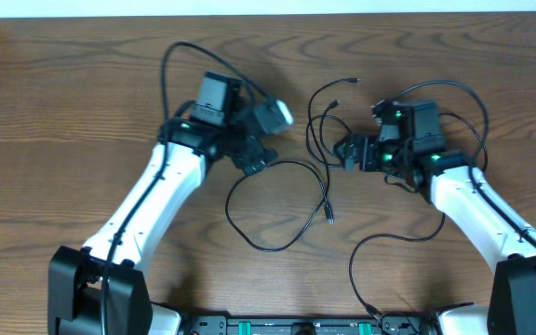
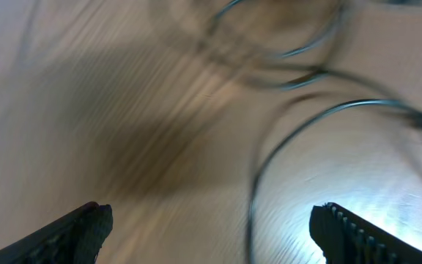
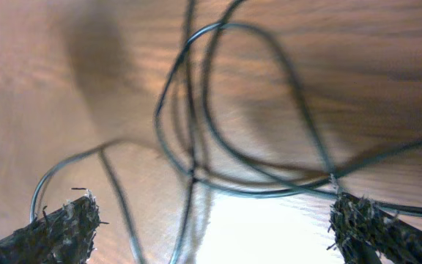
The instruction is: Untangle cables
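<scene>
Left gripper (image 2: 211, 231) and right gripper (image 3: 211, 220) both gape wide, holding nothing, above thin black cables (image 1: 287, 164) looping across the wooden table (image 1: 63, 93) between them (one plug (image 1: 329, 216) points toward the arms' bases).

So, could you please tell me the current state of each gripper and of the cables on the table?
left gripper, open, nothing between its fingers.
right gripper, open, gripping nothing, over crossing strands.
cables, lying loose on the table, loops crossing one another, not yet untangled.
</scene>
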Robot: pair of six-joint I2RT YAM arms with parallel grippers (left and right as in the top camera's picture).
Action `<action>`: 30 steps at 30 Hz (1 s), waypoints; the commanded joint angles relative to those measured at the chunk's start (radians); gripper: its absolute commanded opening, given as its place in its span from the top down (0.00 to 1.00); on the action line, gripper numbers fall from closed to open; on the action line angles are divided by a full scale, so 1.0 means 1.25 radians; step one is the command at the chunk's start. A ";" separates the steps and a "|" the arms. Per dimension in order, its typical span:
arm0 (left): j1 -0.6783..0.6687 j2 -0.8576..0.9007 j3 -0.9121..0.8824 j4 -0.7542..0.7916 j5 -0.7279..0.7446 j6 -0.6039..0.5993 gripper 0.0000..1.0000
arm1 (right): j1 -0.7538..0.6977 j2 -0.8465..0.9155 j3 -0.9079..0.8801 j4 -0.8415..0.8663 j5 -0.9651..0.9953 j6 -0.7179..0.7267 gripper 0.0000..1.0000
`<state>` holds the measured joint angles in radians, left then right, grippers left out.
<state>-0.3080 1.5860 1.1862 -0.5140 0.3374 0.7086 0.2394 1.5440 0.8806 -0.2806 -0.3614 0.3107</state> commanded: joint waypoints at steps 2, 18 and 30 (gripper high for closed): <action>0.080 0.002 0.007 -0.002 -0.097 -0.222 0.09 | 0.056 0.001 0.000 -0.009 -0.020 -0.044 0.01; 0.255 0.002 0.007 -0.038 -0.097 -0.264 0.09 | 0.124 0.007 -0.110 0.036 0.033 -0.049 0.01; 0.255 0.011 0.007 -0.039 -0.097 -0.263 0.09 | 0.163 0.088 -0.169 0.225 0.021 0.008 0.01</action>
<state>0.0093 1.5867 1.1862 -0.5606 0.2222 0.3912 0.4274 1.6062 0.6800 -0.0273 -0.3332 0.2817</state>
